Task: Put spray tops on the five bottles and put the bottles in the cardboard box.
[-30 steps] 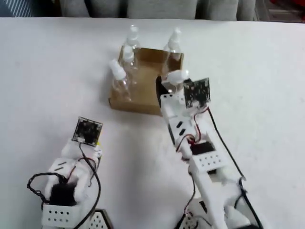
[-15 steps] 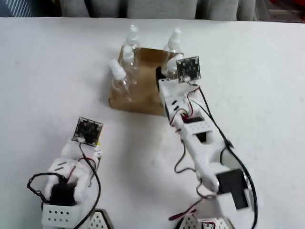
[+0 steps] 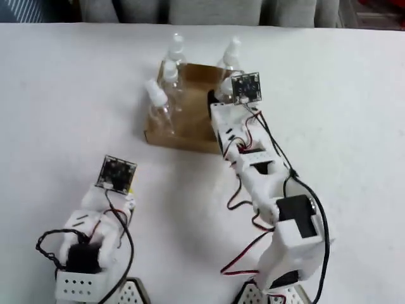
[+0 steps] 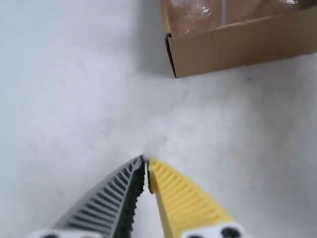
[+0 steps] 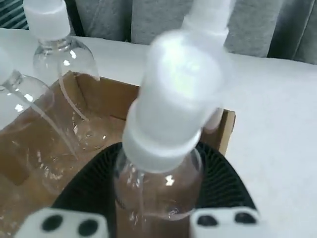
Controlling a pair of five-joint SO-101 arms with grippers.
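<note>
The cardboard box (image 3: pixel 190 130) stands at mid-table and holds several clear bottles with white spray tops, such as one at its left side (image 3: pixel 156 100) and one at the back (image 3: pixel 174 49). My right gripper (image 5: pixel 159 168) is over the box's right side, toward the back, its black jaws shut on a topped spray bottle (image 5: pixel 166 124). In the high view its camera board (image 3: pixel 245 87) covers most of that bottle. Other bottles (image 5: pixel 58 47) stand upright inside the box (image 5: pixel 101 96). My left gripper (image 4: pixel 146 171) is shut and empty, low over the table a little short of a box corner (image 4: pixel 173 52).
The left arm (image 3: pixel 88 234) rests at the table's near left. The right arm (image 3: pixel 266 183) stretches from the near edge to the box. Bare white tabletop (image 3: pixel 69 101) lies on the left of the box and another stretch (image 3: pixel 342 114) on the right.
The right arm has stretched forward, carrying its bottle from the box's near right edge farther over the box. The left arm has not moved.
</note>
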